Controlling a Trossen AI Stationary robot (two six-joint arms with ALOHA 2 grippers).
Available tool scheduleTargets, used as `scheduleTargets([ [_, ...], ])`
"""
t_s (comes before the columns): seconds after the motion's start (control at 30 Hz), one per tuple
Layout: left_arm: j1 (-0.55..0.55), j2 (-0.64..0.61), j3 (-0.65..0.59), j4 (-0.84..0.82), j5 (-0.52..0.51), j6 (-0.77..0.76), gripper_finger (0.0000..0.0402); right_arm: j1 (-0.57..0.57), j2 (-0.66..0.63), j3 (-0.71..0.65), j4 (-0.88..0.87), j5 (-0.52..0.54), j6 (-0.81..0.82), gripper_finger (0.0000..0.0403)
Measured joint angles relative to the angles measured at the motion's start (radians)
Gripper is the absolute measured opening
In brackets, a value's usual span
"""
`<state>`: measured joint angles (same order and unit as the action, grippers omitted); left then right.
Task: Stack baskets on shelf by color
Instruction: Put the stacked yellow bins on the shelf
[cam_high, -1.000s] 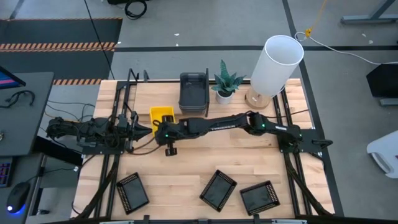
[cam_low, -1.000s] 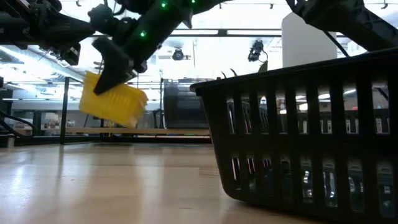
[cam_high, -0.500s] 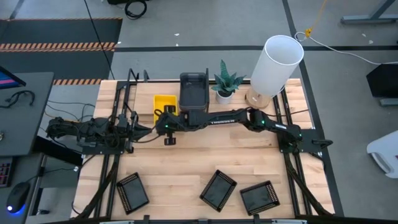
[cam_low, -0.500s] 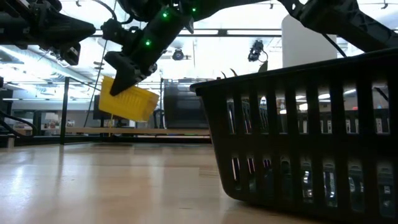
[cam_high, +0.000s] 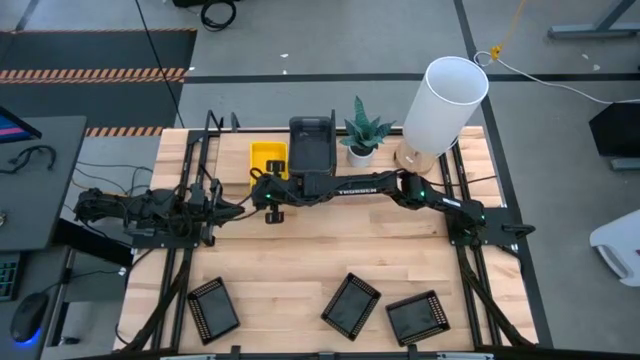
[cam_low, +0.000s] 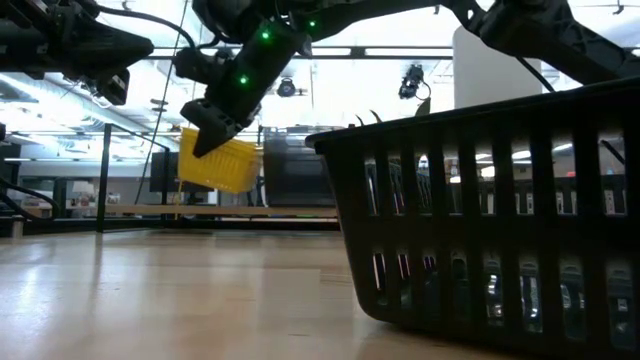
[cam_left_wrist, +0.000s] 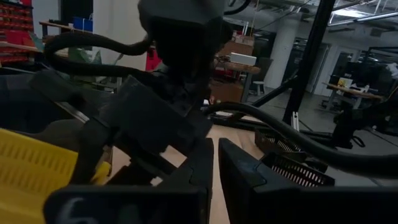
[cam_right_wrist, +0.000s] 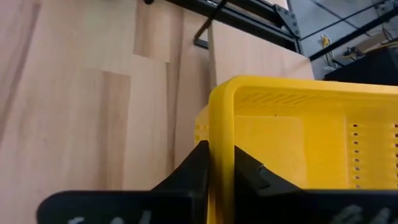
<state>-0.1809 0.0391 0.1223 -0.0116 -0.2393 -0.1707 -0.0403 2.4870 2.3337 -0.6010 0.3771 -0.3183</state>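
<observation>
The jaws of the right gripper (cam_right_wrist: 214, 165) are clenched on the near rim of a yellow basket (cam_high: 266, 156), one finger inside the wall and one outside, and the basket hangs in the air over the far left part of the table, just left of the dark grey baskets (cam_high: 311, 150) already standing on the shelf (cam_right_wrist: 249, 53). From the low camera it hangs tilted, clear of the wood, with the plank under and behind it. To my eye the job now is to level it out, bring it square over the bare wood beneath, and lower it straight. The grey stack is close, so I would watch that side. Three black baskets (cam_high: 351, 301) wait along the near edge. The left gripper (cam_left_wrist: 214, 165) rests at the left, its fingers drawn together on nothing.
</observation>
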Motion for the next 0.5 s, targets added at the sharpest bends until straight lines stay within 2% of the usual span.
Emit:
scheduleTargets([
  [0.23,0.0,0.0,0.0,0.0,0.0,0.0,0.0039,-0.012,0.0,0.0,-0.029,0.053,0.0,0.0063],
  [0.5,0.0,0.0,0.0,0.0,0.0,0.0,0.0028,-0.011,-0.001,0.0,-0.039,0.053,0.014,0.0133],
])
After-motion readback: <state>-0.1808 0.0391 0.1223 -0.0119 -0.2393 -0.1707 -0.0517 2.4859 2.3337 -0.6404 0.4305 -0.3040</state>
